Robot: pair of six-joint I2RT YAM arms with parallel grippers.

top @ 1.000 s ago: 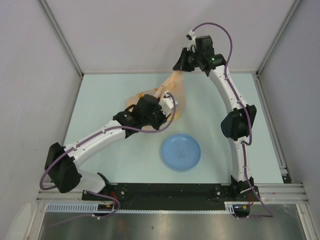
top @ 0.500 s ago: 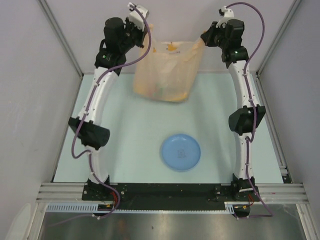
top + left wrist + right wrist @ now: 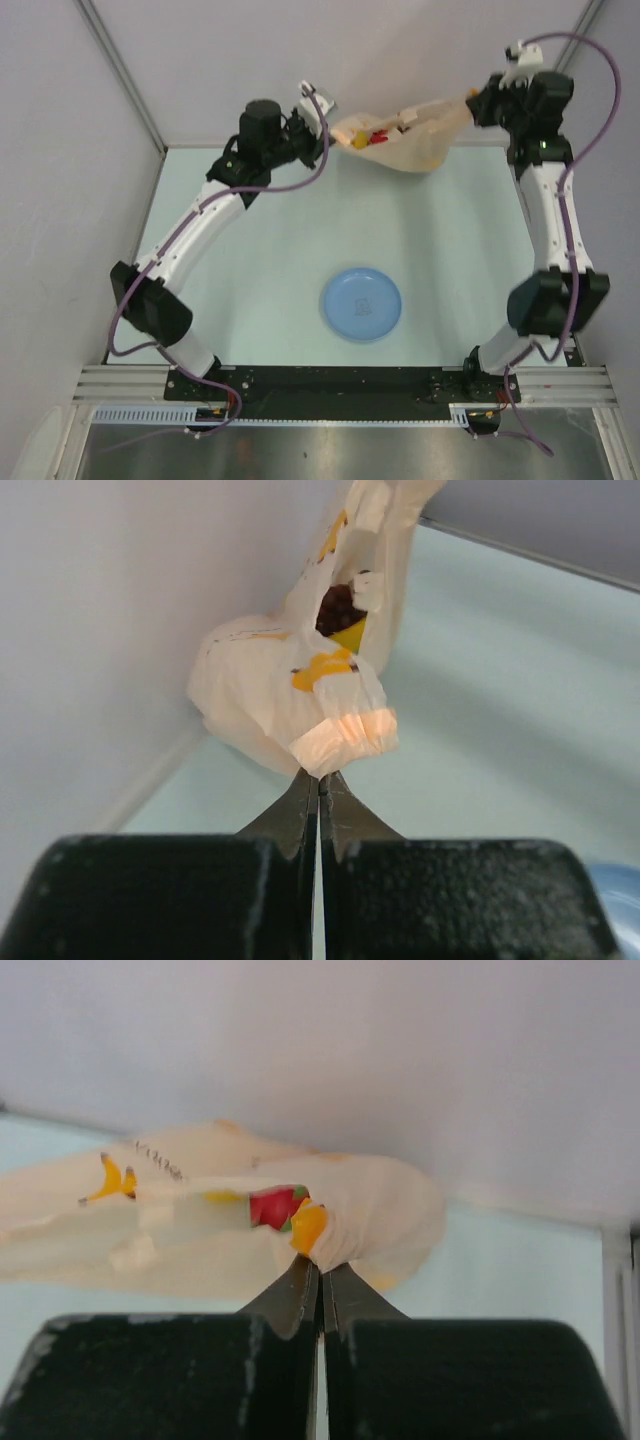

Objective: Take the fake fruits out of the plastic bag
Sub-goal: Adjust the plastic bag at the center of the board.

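Emptying is under way, judging by the hold: the left gripper and right gripper each clamp a bunched corner of the thin, crinkly, translucent peach plastic bag, slung above the worktop's far edge. The glossy fake fruits sit inside, and the next move probably calls for tipping them out.

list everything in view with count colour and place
thin crinkly plastic bag: one, translucent peach-orange, held up at the table's far edge between both pincers
small plastic fake fruits: count unclear, red-pink, yellow and dark purple show, inside the bag
round plate: one, blue, middle of the table
table: one, pale blue-green, under everything
robot arms: two, white and black, reaching from the near edge
left pincer: one, black, shut on the bag's left end
right pincer: one, black, shut on the bag's right end
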